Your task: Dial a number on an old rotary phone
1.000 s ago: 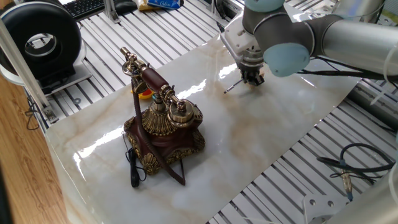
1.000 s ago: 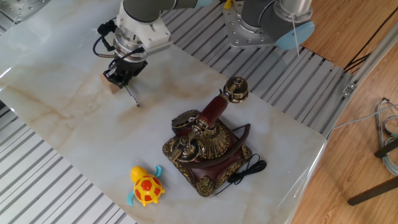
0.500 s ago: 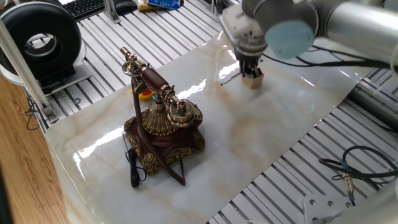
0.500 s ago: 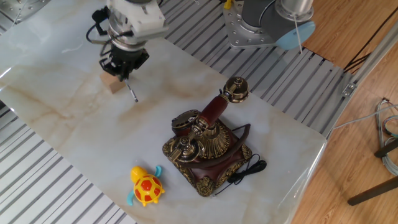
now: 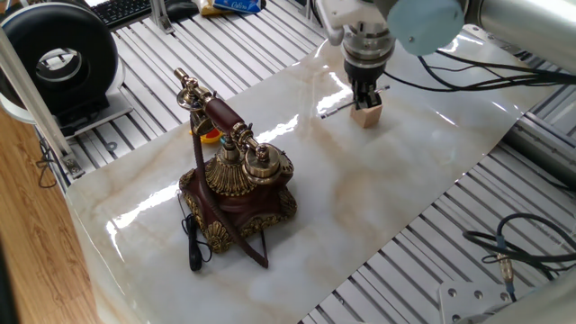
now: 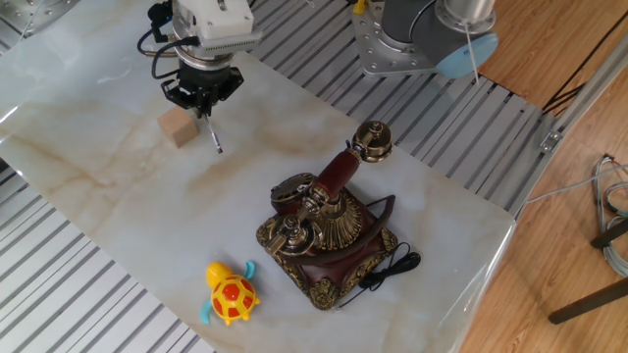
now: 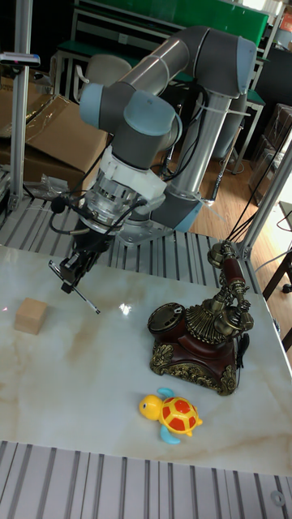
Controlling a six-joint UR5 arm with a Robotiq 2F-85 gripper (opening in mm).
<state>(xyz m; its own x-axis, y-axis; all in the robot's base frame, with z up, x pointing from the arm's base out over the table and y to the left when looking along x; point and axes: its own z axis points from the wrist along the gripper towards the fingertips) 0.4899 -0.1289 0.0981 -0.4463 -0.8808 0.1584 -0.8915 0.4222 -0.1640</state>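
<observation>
The old rotary phone (image 5: 238,184) (image 6: 329,235) (image 7: 199,336) stands on the marble tabletop, dark red-brown with gold trim, its handset resting in the cradle. My gripper (image 6: 201,96) (image 7: 71,277) (image 5: 367,94) hangs well away from it, above the far part of the table, shut on a thin stick (image 6: 214,139) (image 7: 86,301) that slants downward, its tip well above the marble. A small pale wooden block (image 6: 178,126) (image 7: 31,315) (image 5: 365,114) sits on the table beside the gripper, apart from the stick.
A yellow and orange toy turtle (image 6: 231,294) (image 7: 172,413) lies near the table edge by the phone. The phone's black cord (image 5: 193,245) trails off its base. The marble sheet (image 6: 118,216) lies on a slatted metal table. The arm's base (image 6: 412,39) stands behind the phone.
The gripper has risen and drawn away from the wooden block with the stick in it. The block stays on the table. The phone and turtle have not moved.
</observation>
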